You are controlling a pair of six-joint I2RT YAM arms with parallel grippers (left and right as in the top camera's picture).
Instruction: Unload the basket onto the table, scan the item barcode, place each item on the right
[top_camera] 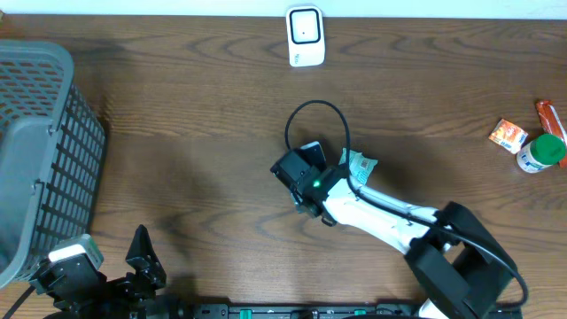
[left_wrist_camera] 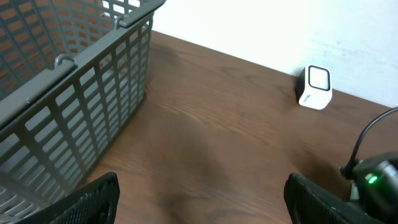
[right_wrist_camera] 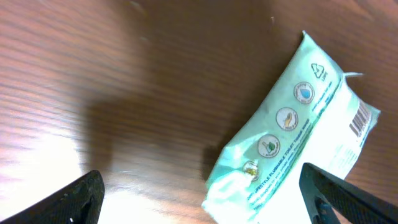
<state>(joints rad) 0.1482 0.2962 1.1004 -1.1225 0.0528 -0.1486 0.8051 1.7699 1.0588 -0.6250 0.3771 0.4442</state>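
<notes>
The item is a pale green soft pack (right_wrist_camera: 292, 137) lying flat on the brown table, with its barcode (right_wrist_camera: 359, 119) at its right end facing up. My right gripper (right_wrist_camera: 208, 199) hangs open just above it; the pack's near end lies between the fingers, closer to the right fingertip (right_wrist_camera: 339, 196), and neither touches it. From overhead the pack (top_camera: 360, 163) peeks out beside the right gripper (top_camera: 306, 170) at the table's middle. The white scanner (top_camera: 305, 35) stands at the far edge and also shows in the left wrist view as the scanner (left_wrist_camera: 316, 87). My left gripper (left_wrist_camera: 199, 202) is open and empty.
A grey plastic basket (top_camera: 40, 151) fills the left side, close to the left gripper (top_camera: 142, 261). At the far right lie an orange box (top_camera: 508, 134), a red packet (top_camera: 549, 115) and a green-capped white bottle (top_camera: 540, 152). A black cable (top_camera: 317, 115) loops above the right wrist.
</notes>
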